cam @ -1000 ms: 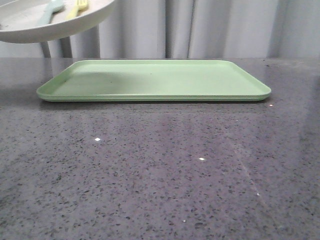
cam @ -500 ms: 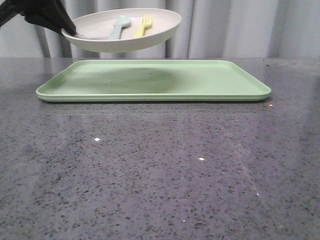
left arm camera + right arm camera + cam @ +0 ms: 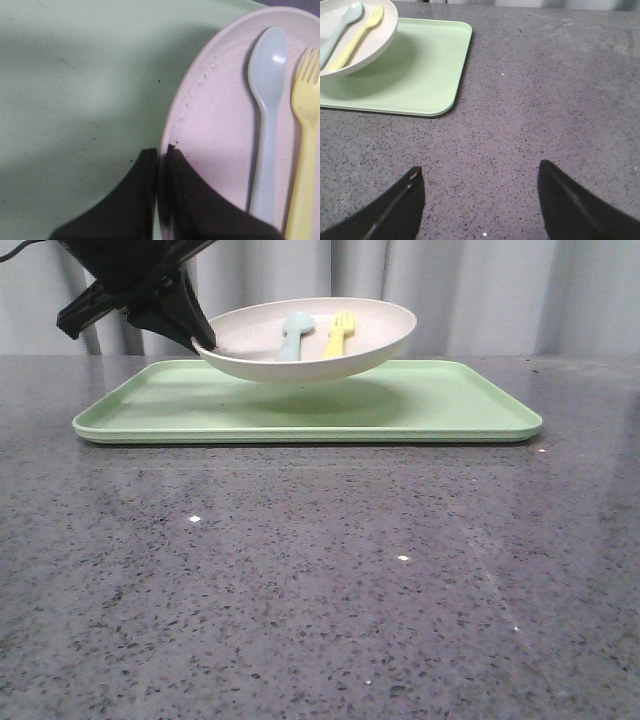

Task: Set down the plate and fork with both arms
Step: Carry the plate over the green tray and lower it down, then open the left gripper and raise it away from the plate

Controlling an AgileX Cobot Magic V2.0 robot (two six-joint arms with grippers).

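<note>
The cream-white plate (image 3: 310, 358) hangs tilted just above the light-green tray (image 3: 440, 405), over its left-middle part. My left gripper (image 3: 205, 340) is shut on the plate's left rim; in the left wrist view its fingertips (image 3: 162, 150) pinch the rim of the plate (image 3: 215, 115). Inside the plate lies the yellow fork (image 3: 340, 332) (image 3: 304, 150) beside a pale blue-green spoon (image 3: 294, 334) (image 3: 266, 120). My right gripper (image 3: 479, 170) is open over bare table, well off the tray's right end, nothing between its fingers. It does not show in the front view. The right wrist view shows the plate (image 3: 370, 45) and fork (image 3: 355, 39).
The tray (image 3: 420, 75) lies flat on a dark speckled stone table (image 3: 320, 580). Grey curtains (image 3: 480, 290) hang behind the table's far edge. The tray's right half carries nothing.
My left gripper has carried the plate with fork and spoon rightward and down, from the upper left corner to just above the tray.
</note>
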